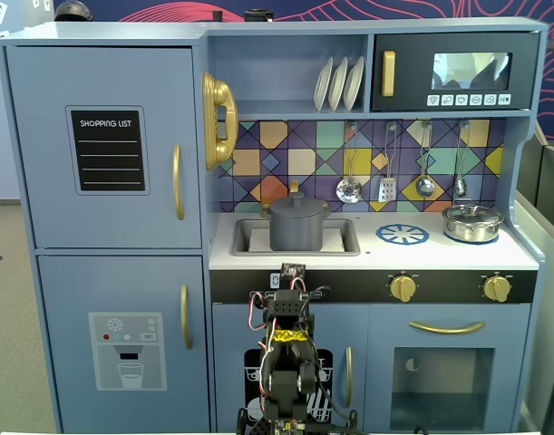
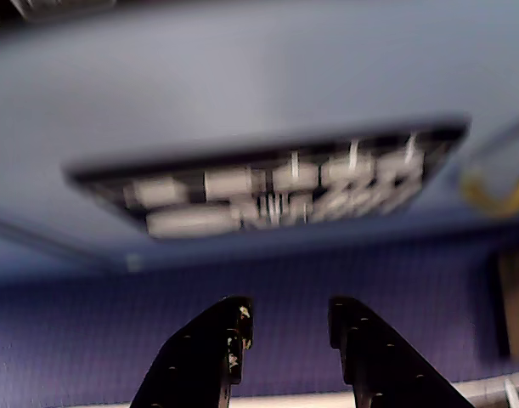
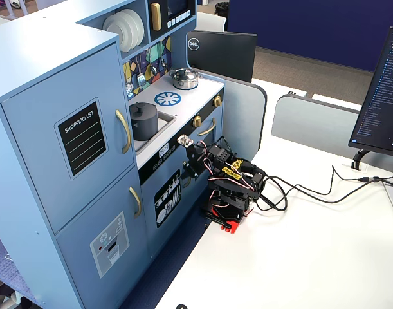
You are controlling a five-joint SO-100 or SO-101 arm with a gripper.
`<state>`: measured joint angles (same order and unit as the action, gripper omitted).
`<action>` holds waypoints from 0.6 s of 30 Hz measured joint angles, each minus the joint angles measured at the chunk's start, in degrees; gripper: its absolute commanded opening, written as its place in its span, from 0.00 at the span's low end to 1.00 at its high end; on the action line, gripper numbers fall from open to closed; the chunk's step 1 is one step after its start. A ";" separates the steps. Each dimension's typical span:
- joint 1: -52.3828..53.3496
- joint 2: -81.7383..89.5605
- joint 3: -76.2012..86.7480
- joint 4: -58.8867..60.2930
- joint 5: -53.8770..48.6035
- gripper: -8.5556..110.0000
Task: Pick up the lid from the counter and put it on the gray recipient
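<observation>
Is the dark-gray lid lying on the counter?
No. The lid sits on top of the gray pot in the sink recess.

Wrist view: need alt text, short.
Two black gripper fingers, apart with nothing between them, rise from the bottom edge. Beyond them, blurred, is a pale blue panel carrying a dark rectangular label with white markings.
</observation>
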<state>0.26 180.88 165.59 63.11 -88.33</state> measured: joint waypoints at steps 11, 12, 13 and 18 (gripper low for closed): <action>-0.70 1.58 5.62 15.29 -5.54 0.08; -0.70 1.58 5.54 15.38 -4.39 0.09; -0.70 1.58 5.19 15.38 -3.08 0.09; -0.70 1.58 5.01 15.38 -0.88 0.11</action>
<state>-0.44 182.46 170.60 78.49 -89.21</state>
